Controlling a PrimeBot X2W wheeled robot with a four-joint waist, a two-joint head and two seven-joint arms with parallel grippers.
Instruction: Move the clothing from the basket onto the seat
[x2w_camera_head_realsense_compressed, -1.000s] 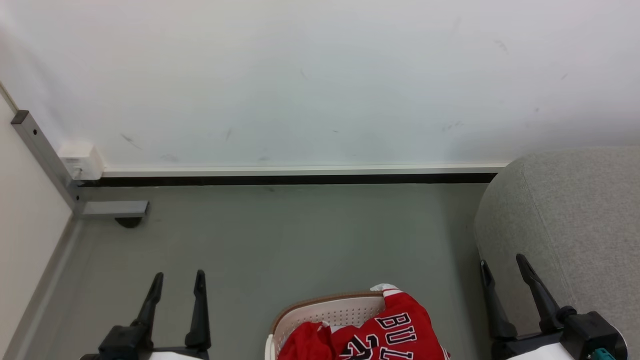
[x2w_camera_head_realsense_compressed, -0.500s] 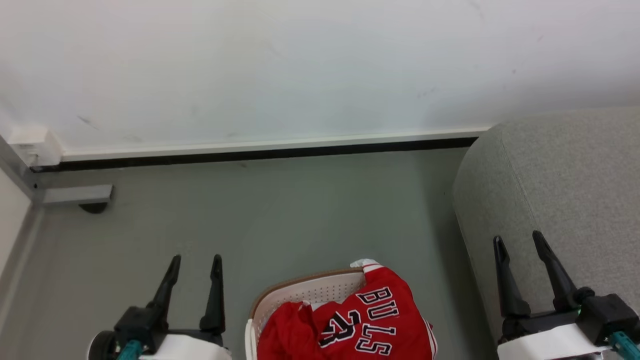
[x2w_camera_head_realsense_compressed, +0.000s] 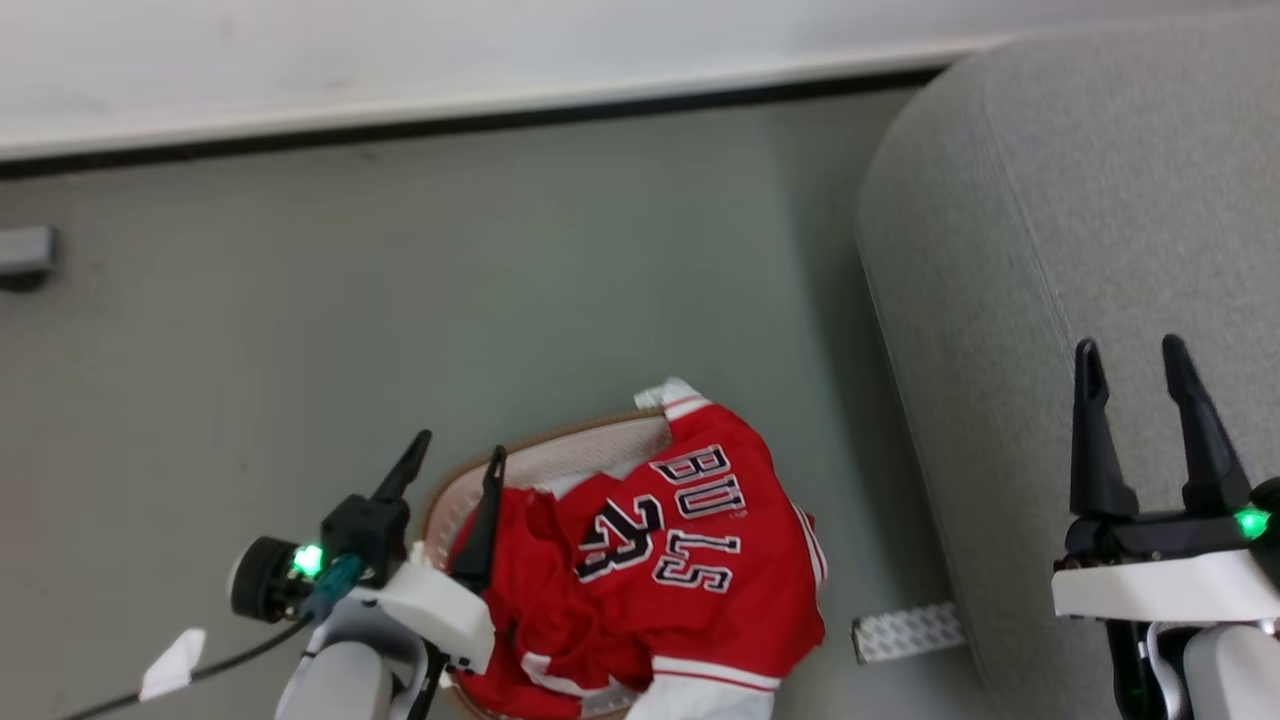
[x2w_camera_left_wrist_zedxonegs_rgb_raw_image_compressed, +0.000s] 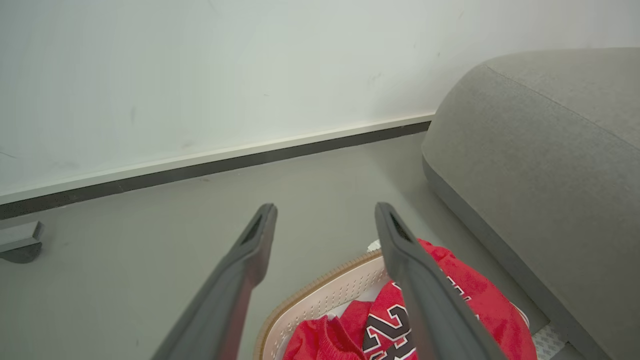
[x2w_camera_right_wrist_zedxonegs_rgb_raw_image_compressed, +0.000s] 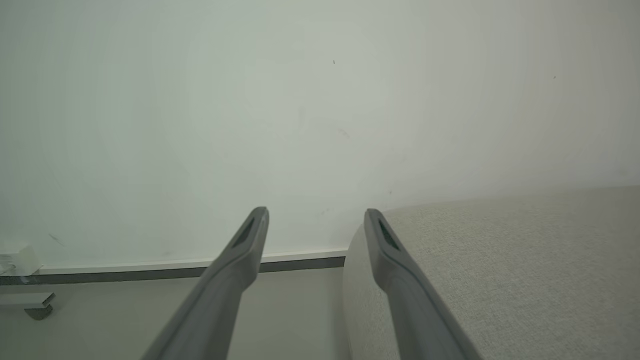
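The red clothing (x2w_camera_head_realsense_compressed: 660, 560), a "BULLS 23" jersey with white trim, is heaped in the cream basket (x2w_camera_head_realsense_compressed: 560, 458) with a brown rim and spills over its right side. In the left wrist view the clothing (x2w_camera_left_wrist_zedxonegs_rgb_raw_image_compressed: 450, 290) and the basket (x2w_camera_left_wrist_zedxonegs_rgb_raw_image_compressed: 320, 300) lie below the fingers. My left gripper (x2w_camera_head_realsense_compressed: 458, 452) (x2w_camera_left_wrist_zedxonegs_rgb_raw_image_compressed: 325, 212) is open over the basket's left rim, holding nothing. The light-grey seat (x2w_camera_head_realsense_compressed: 1050, 180) (x2w_camera_left_wrist_zedxonegs_rgb_raw_image_compressed: 545, 150) (x2w_camera_right_wrist_zedxonegs_rgb_raw_image_compressed: 500, 260) stands to the right. My right gripper (x2w_camera_head_realsense_compressed: 1132, 346) (x2w_camera_right_wrist_zedxonegs_rgb_raw_image_compressed: 315, 214) is open above the seat, empty.
Grey floor (x2w_camera_head_realsense_compressed: 400, 280) runs back to a white wall with a dark baseboard (x2w_camera_head_realsense_compressed: 450, 120). A grey metal foot (x2w_camera_head_realsense_compressed: 25, 250) sits at the far left. A small perforated white plate (x2w_camera_head_realsense_compressed: 905, 632) lies on the floor beside the seat's base.
The head camera has tilted downward, so more of the basket and jersey shows. My left gripper has moved right, over the basket's rim. My right gripper is still open over the seat.
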